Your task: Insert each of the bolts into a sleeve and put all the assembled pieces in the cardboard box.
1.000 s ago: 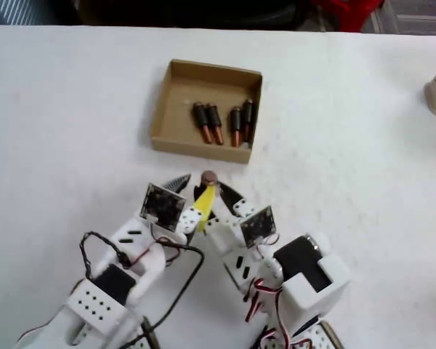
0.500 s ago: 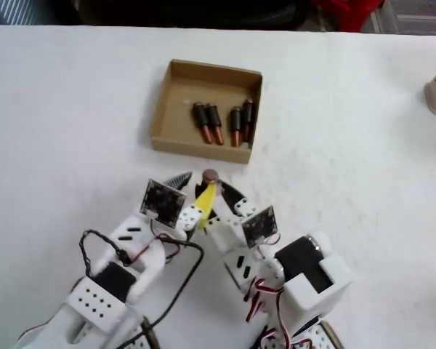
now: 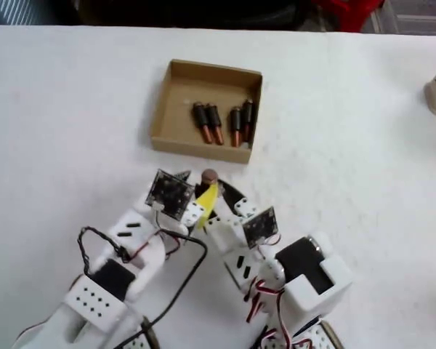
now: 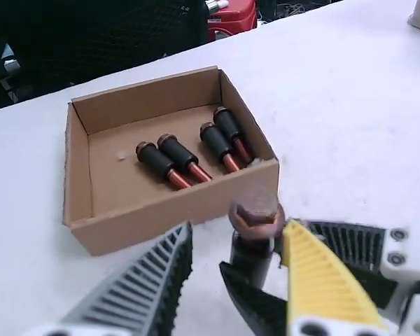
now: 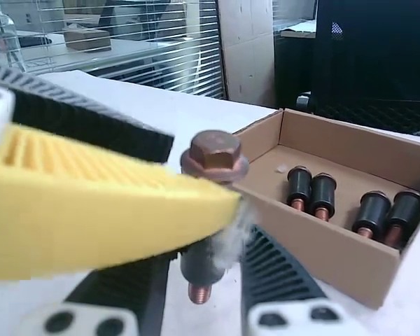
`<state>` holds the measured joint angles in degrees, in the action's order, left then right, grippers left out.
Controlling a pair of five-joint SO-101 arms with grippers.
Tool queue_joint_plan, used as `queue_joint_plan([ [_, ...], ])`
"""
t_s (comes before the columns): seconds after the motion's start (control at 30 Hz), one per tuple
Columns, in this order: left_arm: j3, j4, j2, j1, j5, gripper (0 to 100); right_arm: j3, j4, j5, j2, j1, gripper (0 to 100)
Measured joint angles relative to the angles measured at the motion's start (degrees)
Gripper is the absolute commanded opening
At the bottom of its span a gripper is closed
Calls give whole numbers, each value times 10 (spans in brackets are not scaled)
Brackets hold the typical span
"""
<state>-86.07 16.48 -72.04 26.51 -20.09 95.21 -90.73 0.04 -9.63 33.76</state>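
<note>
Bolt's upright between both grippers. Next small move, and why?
Probably bring the left gripper's finger over the bolt head to push it down. The bolt looks only partly in the sleeve: head standing above it, tip poking out below. The right gripper grips it, while the open left gripper's yellow finger lies against it. Once the bolt's fully in, the right can carry it to the cardboard box, joining the four assembled pieces inside.

Open brown cardboard box (image 3: 162,109) is set flat on the table. Four assembled pieces (image 3: 202,116) are laid inside in two pairs, black sleeves toward the far wall, copper shanks toward the near wall. A fifth copper bolt (image 3: 209,176) is held upright just outside the near wall, hex head up, partly in a dark sleeve (image 5: 199,260) clamped by the right gripper (image 5: 200,276), tip protruding below.
</note>
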Motion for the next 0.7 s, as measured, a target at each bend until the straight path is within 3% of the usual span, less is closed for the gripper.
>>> queue_joint_plan([
  [0.2, 74, 123, -1, 0, -4, 391, 0, 0, 1, 0, 3, 16],
  [0.37, 82, 134, -1, 0, -30, 367, 0, 0, 1, 0, 2, 16],
  [0.5, 99, 139, -1, -4, -33, 288, 0, 0, 1, 0, 3, 16],
  [0.7, 105, 139, -1, -63, -33, 95, 0, 0, 1, 0, 3, 16],
])
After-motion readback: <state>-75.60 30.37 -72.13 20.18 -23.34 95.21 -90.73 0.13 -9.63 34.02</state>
